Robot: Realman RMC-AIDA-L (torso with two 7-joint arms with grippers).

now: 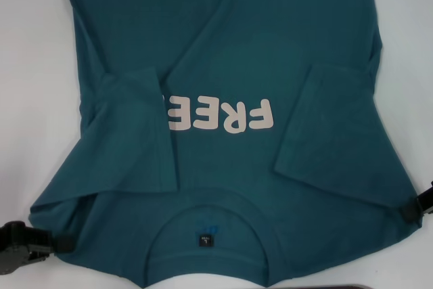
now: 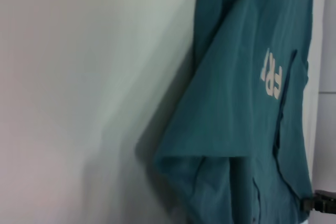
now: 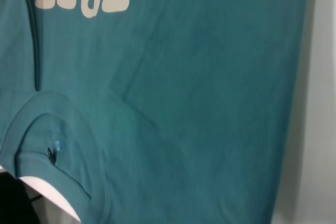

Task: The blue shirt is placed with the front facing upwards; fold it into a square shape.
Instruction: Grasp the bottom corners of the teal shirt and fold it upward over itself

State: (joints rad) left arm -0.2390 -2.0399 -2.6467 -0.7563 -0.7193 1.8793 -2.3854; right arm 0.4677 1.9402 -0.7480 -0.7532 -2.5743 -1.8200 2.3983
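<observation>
The blue shirt [image 1: 223, 52] shows "FREE", upside down, partly covered

Folded sleeve [image 1: 132, 133] covers end of "FREE!" lettering [image 1: 220, 116]; hem cut off.

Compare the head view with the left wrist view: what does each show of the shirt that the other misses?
Only the head view shows the collar with the neck tag, both sleeves folded in over the chest, the left sleeve covering the end of the lettering, and the left gripper and right gripper at the two shoulder corners.

Only the left wrist view shows a wide stretch of bare white table beside the shirt and the shoulder corner lifted off it, casting a shadow.

Both show the blue shirt front up, with the pale lettering partly visible.
</observation>
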